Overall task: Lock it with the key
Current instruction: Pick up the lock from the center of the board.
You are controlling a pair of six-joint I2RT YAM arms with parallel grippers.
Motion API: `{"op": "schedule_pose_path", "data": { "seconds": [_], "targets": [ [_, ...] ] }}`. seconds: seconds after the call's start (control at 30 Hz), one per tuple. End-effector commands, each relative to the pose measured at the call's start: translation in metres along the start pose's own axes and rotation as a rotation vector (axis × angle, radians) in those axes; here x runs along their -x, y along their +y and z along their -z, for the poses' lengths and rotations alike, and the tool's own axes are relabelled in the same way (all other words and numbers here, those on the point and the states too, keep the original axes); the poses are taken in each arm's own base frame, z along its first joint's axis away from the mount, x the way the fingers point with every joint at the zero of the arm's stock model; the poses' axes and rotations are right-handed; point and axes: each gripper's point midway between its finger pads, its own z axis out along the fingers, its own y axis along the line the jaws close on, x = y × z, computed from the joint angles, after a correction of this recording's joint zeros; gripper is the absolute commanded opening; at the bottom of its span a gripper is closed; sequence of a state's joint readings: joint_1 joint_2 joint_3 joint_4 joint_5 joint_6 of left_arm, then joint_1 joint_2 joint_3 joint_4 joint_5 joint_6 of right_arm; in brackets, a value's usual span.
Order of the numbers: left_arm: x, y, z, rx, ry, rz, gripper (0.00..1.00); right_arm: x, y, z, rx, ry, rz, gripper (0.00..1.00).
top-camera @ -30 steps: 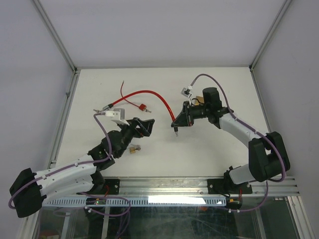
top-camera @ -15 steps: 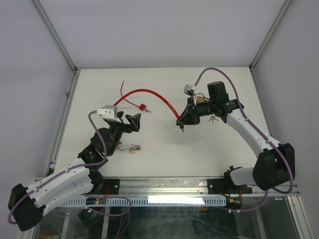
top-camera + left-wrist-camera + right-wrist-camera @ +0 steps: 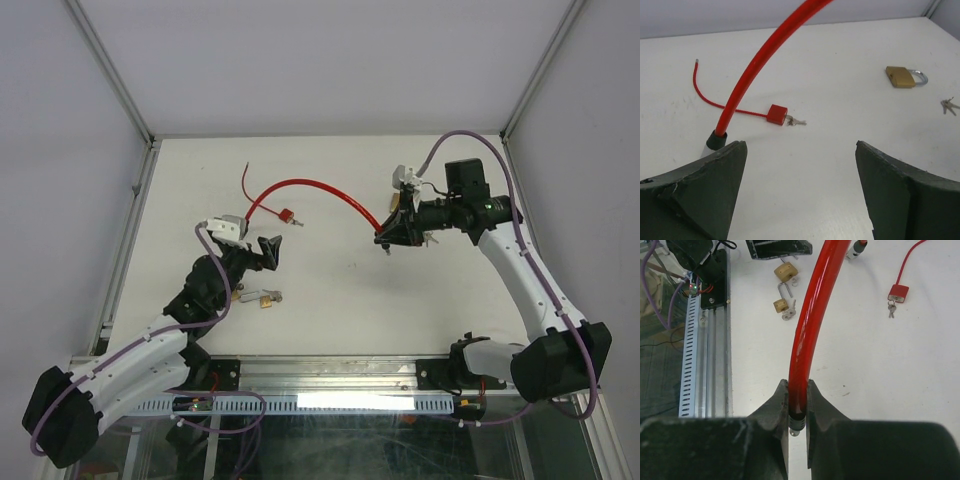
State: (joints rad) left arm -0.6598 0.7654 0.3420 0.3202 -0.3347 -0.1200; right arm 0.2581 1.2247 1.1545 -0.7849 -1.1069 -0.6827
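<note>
My right gripper (image 3: pixel 385 238) is shut on one end of a thick red cable (image 3: pixel 320 187) and holds it well above the table; the wrist view shows the jaws clamped just above its black end cap (image 3: pixel 798 412). The cable arcs left to its other end (image 3: pixel 715 140), which rests beside my left gripper (image 3: pixel 268 248). The left gripper (image 3: pixel 800 190) is open and empty. A small red lock (image 3: pixel 286 214) on a thin red wire lies between the arms with a key (image 3: pixel 796 121) in it. A brass padlock with a key (image 3: pixel 265 297) lies near my left arm.
A second brass padlock (image 3: pixel 785 271) lies beside the first one (image 3: pixel 781 305). Another brass padlock (image 3: pixel 902 76) and a loose bunch of keys (image 3: pixel 948 105) lie at the right of the table. An aluminium rail (image 3: pixel 702 355) runs along the near edge.
My right gripper has carried the cable end to the right and slightly back. My left gripper has drawn back to the left, away from the middle.
</note>
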Motion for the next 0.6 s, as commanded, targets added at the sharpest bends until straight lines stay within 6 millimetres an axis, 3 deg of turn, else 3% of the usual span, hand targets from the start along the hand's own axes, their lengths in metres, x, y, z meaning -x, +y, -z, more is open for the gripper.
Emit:
{"op": "schedule_pose_path", "data": {
  "seconds": [0.0, 0.1, 0.43, 0.57],
  "targets": [
    [0.009, -0.001, 0.004, -0.051, -0.114, -0.058, 0.92, 0.028, 0.006, 0.017, -0.012, -0.040, 0.150, 0.00],
    [0.004, 0.003, 0.004, -0.050, -0.116, -0.041, 0.99, 0.029, 0.005, 0.022, -0.021, -0.034, 0.154, 0.00],
    [-0.008, 0.013, -0.014, -0.135, -0.040, 0.064, 0.99, 0.026, 0.003, 0.027, -0.022, -0.031, 0.141, 0.00],
    [-0.017, 0.016, -0.022, -0.165, -0.019, 0.049, 0.88, 0.025, 0.002, 0.026, -0.019, -0.029, 0.132, 0.00]
  ]
}}
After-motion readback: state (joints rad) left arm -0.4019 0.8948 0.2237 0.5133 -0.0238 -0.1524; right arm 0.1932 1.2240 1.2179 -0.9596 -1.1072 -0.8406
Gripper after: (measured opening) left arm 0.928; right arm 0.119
